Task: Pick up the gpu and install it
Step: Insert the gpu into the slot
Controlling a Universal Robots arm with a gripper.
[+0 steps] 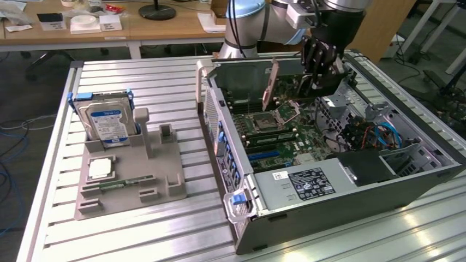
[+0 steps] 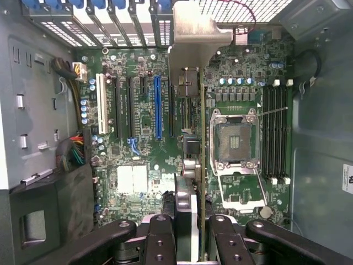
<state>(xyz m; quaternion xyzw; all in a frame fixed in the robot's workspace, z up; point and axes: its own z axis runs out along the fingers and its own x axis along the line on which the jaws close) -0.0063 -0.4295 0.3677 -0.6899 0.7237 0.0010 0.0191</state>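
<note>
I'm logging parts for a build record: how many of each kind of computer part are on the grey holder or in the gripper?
Hard drive: 1
Silver square chip: 1
Memory stick: 1
gpu, held in the gripper: 1
Total: 4

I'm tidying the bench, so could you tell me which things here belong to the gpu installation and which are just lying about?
In use: gpu, clamped in the fingers; open computer case; its motherboard below the card.
Lying about: blue-labelled hard drive, green memory stick, silver square chip, all on the grey holder beside the case.
</note>
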